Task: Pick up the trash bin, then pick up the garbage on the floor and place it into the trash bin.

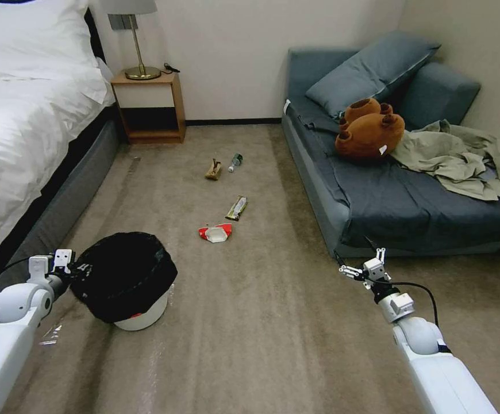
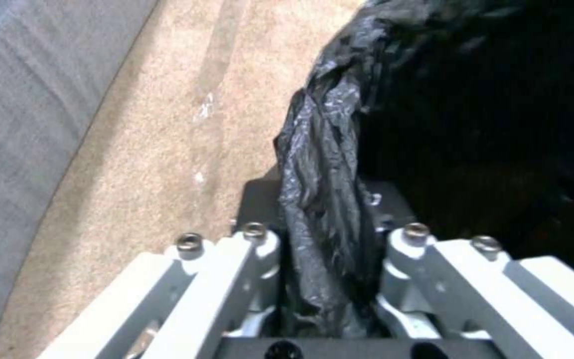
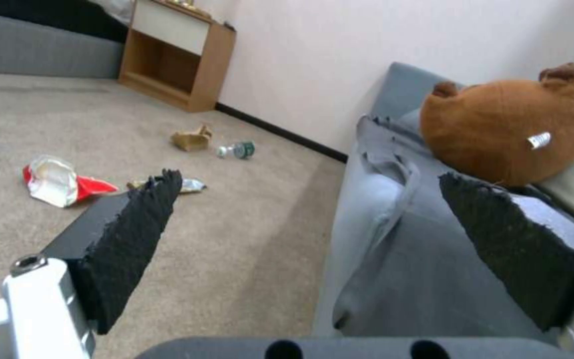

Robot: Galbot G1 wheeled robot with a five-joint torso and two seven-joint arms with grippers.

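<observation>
Lower left of head view: trash bin (image 1: 125, 277), tilted, near bed (image 1: 26, 126). Left gripper (image 2: 327, 239) clamps bag-covered rim, likely for carrying. Mid-frame carpet: garbage (image 1: 215, 233), uncollected. Lower right: right gripper (image 1: 366, 265) wide open, empty, apparently ready for pickup.

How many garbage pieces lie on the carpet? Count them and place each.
4. Red-and-white wrapper lies nearest the trash bin; gold wrapper just beyond it; tan paper scrap and white-capped bottle side by side, farthest, toward the wall.
</observation>
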